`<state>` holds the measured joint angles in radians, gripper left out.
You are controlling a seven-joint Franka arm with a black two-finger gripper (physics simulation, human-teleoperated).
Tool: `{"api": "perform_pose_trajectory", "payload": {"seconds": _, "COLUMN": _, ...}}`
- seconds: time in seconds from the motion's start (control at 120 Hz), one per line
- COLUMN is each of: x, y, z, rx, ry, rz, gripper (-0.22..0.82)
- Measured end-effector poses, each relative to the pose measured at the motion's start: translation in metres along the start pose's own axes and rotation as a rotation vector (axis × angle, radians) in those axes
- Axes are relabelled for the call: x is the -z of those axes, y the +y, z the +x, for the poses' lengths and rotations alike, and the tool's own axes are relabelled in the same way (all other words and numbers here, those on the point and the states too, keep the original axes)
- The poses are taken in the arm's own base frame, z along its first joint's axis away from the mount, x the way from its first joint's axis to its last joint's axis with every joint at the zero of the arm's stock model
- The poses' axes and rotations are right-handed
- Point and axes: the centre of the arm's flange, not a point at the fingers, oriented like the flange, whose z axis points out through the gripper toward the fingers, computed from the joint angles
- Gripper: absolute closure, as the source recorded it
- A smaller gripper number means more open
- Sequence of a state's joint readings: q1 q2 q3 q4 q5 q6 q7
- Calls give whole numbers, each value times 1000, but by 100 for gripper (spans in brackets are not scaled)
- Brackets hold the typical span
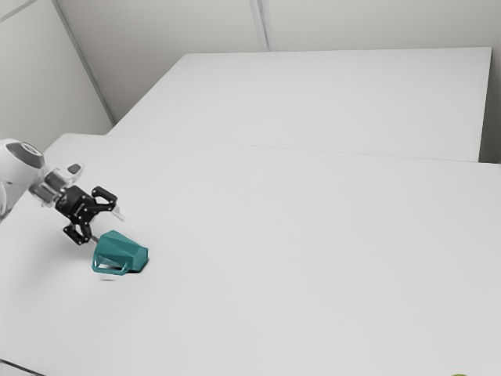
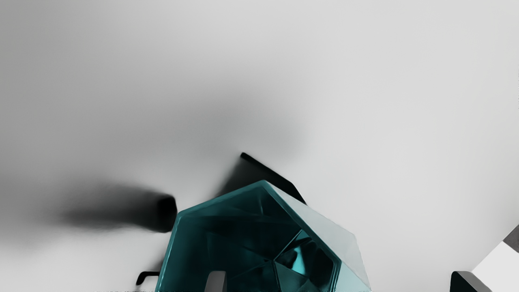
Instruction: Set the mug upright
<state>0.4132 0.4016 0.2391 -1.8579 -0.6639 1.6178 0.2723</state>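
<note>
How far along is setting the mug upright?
Apparently only the approach is done: the black two-finger gripper is at the mouth of the faceted teal mug. In hand: nothing gripped; the fingers stand apart. The mug lies on its side, so grasping, righting and releasing seem left.

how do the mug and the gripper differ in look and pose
The mug is teal, while the gripper is black. The mug lies tipped on its side, whereas the gripper slants down toward it from the arm. The mug has one looped handle; the gripper has two fingers, spread apart. Both are toward the exterior view's left.
</note>
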Motion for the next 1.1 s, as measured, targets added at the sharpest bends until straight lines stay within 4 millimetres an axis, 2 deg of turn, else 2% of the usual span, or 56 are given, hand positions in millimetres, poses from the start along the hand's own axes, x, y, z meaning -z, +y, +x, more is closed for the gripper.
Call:
{"api": "perform_pose_trajectory", "payload": {"seconds": 0.192, "x": -14, "y": 4, "z": 0, "rx": 0, "ry": -44, "rz": -24, "gripper": 1}}
{"api": "perform_pose_trajectory", "payload": {"seconds": 0.225, "x": -15, "y": 5, "z": 0, "rx": -1, "ry": -48, "rz": -25, "gripper": 8}}
{"api": "perform_pose_trajectory", "payload": {"seconds": 0.35, "x": -16, "y": 8, "z": -1, "rx": -4, "ry": -55, "rz": -24, "gripper": 41}}
{"api": "perform_pose_trajectory", "payload": {"seconds": 0.433, "x": -16, "y": 9, "z": -1, "rx": -5, "ry": -58, "rz": -23, "gripper": 56}}
{"api": "perform_pose_trajectory", "payload": {"seconds": 0.542, "x": -16, "y": 13, "z": -2, "rx": -9, "ry": -61, "rz": -18, "gripper": 66}}
{"api": "perform_pose_trajectory", "payload": {"seconds": 0.742, "x": -21, "y": 31, "z": -4, "rx": -27, "ry": -71, "rz": -7, "gripper": 75}}
{"api": "perform_pose_trajectory", "payload": {"seconds": 0.842, "x": -19, "y": 60, "z": -14, "rx": -71, "ry": -62, "rz": 36, "gripper": 76}}
{"api": "perform_pose_trajectory", "payload": {"seconds": 0.917, "x": -19, "y": 97, "z": -27, "rx": -141, "ry": -45, "rz": 119, "gripper": 77}}
{"api": "perform_pose_trajectory", "payload": {"seconds": 1.008, "x": -29, "y": 136, "z": -37, "rx": -224, "ry": -12, "rz": 242, "gripper": 78}}
{"api": "perform_pose_trajectory", "payload": {"seconds": 1.1, "x": -48, "y": 180, "z": -48, "rx": -332, "ry": 34, "rz": 379, "gripper": 78}}
